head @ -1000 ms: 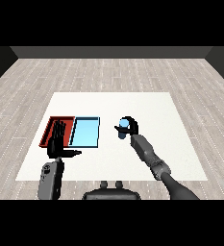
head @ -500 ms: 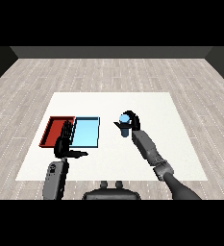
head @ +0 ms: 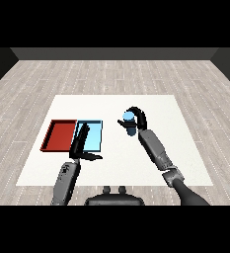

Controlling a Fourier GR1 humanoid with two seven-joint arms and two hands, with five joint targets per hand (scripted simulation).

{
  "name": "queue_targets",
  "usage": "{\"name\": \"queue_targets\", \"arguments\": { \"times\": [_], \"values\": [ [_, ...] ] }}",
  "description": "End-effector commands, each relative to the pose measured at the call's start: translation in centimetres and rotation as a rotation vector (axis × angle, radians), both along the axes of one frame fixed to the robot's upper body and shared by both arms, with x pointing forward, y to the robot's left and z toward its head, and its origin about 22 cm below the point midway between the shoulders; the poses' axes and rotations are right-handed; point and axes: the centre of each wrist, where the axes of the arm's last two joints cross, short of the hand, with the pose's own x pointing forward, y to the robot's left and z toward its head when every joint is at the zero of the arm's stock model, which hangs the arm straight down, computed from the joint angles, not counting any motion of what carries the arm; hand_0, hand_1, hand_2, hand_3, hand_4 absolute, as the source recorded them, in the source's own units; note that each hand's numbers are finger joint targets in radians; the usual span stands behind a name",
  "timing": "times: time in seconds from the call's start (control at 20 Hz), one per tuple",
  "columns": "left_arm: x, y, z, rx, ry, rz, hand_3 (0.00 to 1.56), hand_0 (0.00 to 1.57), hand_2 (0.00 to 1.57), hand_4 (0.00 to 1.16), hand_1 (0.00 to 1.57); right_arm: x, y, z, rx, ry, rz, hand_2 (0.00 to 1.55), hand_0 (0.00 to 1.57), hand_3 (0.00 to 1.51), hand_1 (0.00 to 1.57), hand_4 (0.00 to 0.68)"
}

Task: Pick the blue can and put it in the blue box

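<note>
We are grasping the blue can (head: 129, 120) in our right robot hand (head: 138, 118) mid-frame; the blue tray (head: 94, 137) at left is still lacking it, our left robot hand (head: 80, 143) hanging released.

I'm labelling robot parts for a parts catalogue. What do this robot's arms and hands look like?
Both arms are alike: a slim, rounded grey forearm ending in a black hand with thin fingers and a thumb. The left hand and right hand show no markings, cables or sleeves. The right arm has a lighter grey joint near the elbow, then a darker upper segment.
</note>
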Motion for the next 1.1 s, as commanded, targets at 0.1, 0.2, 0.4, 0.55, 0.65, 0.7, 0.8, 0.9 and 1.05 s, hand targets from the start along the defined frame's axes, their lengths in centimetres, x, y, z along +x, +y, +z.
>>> {"name": "queue_targets", "arguments": {
  "times": [0.1, 0.2, 0.4, 0.55, 0.65, 0.7, 0.8, 0.9, 1.05],
  "values": [
    [0.2, -1.8, -0.6, -0.023, 0.041, -0.071, 0.0, 0.0, 0.0, 0.0, 0.0, -4.6, 0.5, 0.9, -0.015, -0.027, 0.011, 1.45, 1.42, 1.4, 1.42, 0.616],
    [0.3, -1.9, -0.6, -0.023, 0.041, -0.071, 0.0, 0.0, 0.0, 0.0, 0.0, -8.0, 1.2, -0.1, -0.001, -0.029, 0.002, 1.45, 1.42, 1.4, 1.42, 0.616],
    [0.5, -4.0, -1.3, -0.025, 0.06, -0.088, 0.0, 0.0, 0.0, 0.0, 0.0, -8.4, 1.5, 1.1, -0.052, -0.037, 0.005, 1.45, 1.44, 1.4, 1.44, 0.606],
    [1.7, -2.9, -1.1, -0.038, 0.104, -0.107, 0.0, 0.0, 0.0, 0.0, 0.0, -8.5, -0.9, 1.9, -0.078, -0.037, 0.019, 1.45, 1.44, 1.4, 1.44, 0.614],
    [1.6, -6.0, -1.1, -0.053, 0.108, -0.102, 0.0, 0.0, 0.0, 0.0, 0.0, -8.1, 0.9, 2.6, -0.082, -0.055, 0.05, 1.45, 1.45, 1.4, 1.45, 0.612],
    [2.0, -5.1, -1.0, -0.04, 0.14, -0.109, 0.0, 0.0, 0.0, 0.0, 0.0, -7.2, 2.4, 3.0, -0.046, -0.065, 0.052, 1.46, 1.46, 1.4, 1.46, 0.612],
    [0.5, -6.8, -0.9, -0.034, 0.124, -0.136, 0.0, 0.0, 0.0, 0.0, 0.0, -9.9, 1.6, 2.4, -0.045, -0.058, 0.027, 1.46, 1.46, 1.4, 1.46, 0.609],
    [0.9, -6.4, -1.0, -0.039, 0.148, -0.124, 0.0, 0.0, 0.0, 0.0, 0.0, -11.3, 1.5, 2.7, -0.058, -0.033, 0.066, 1.46, 1.47, 1.4, 1.47, 0.614],
    [1.3, -7.7, -1.1, -0.022, 0.135, -0.12, 0.0, 0.0, 0.0, 0.0, 0.0, -9.0, 1.2, 3.3, -0.076, -0.036, 0.067, 1.47, 1.49, 1.4, 1.49, 0.615]
  ]
}}
